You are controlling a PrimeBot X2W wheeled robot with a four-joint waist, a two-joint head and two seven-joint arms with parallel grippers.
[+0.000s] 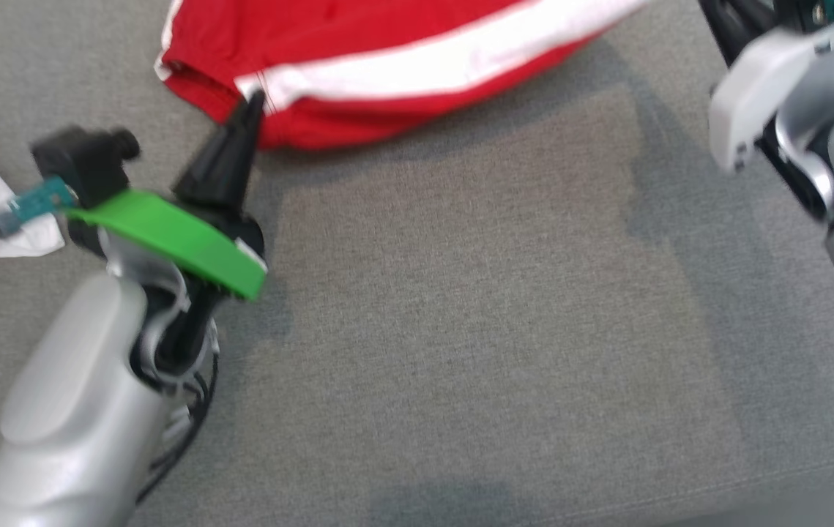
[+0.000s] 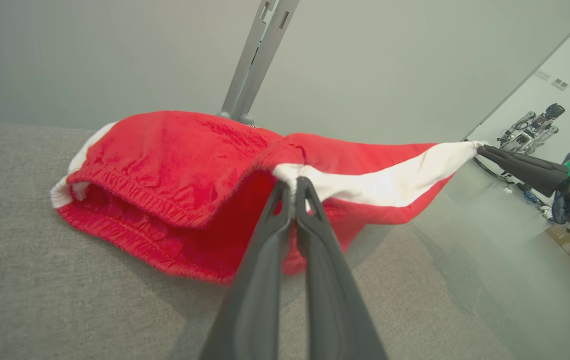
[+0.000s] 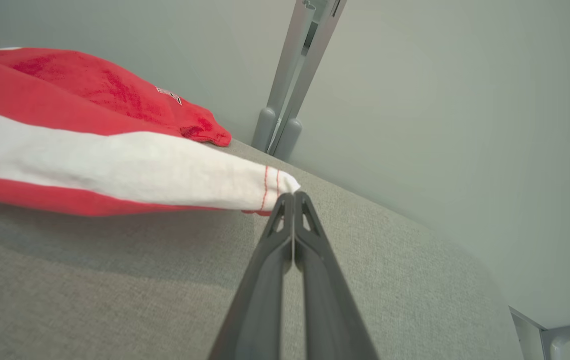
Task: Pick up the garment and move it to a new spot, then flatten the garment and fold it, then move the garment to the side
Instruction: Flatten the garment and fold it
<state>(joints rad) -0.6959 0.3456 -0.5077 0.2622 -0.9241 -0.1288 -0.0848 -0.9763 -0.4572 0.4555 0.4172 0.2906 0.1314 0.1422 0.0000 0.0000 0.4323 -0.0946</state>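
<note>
Tension along length of garment [image 2: 174, 160]; pinched shut on waistband end [image 2: 287, 172] by left gripper [image 2: 295, 186], on white hem end [image 3: 264, 187] by right gripper [image 3: 292, 197].

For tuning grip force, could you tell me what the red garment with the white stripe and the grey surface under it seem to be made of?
The red garment with the white stripe looks like soft matte knit, perhaps cotton or polyester: fuzzy nap, gathered stitched hem. The grey surface looks like matte woven upholstery fabric: fine heathered weave.
</note>
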